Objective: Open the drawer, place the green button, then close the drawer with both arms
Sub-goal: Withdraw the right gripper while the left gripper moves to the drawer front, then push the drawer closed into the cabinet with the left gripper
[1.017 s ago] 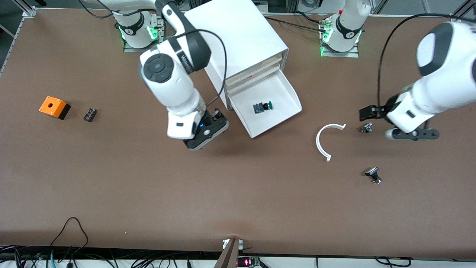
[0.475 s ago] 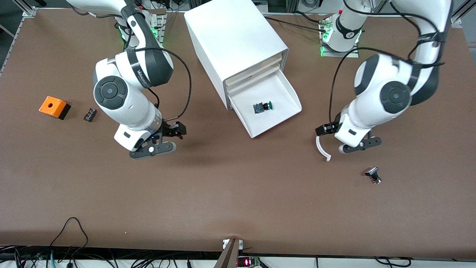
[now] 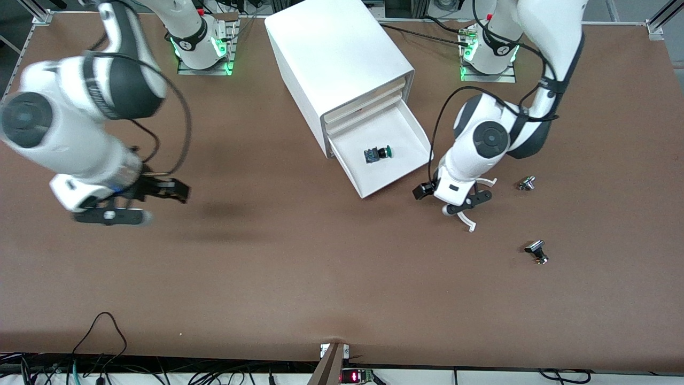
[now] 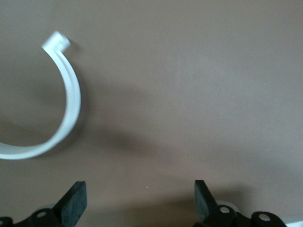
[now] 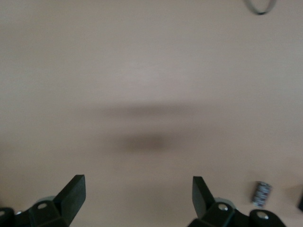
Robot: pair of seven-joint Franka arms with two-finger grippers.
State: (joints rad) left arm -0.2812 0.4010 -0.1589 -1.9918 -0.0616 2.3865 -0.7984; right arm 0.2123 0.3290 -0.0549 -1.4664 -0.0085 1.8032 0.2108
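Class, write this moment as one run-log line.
drawer: open | button: in drawer | left gripper: open, over white ring | right gripper: open, over bare table

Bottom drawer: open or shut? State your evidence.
Open. The drawer sticks out from the cabinet, with the green button visible inside.

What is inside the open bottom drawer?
The green-capped button lies on its side in the open drawer, alone on the white floor. The drawer's back part, under the cabinet, is hidden.

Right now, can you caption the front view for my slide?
Green button lies in the open lowest drawer; left gripper open beside it, right gripper over bare table.
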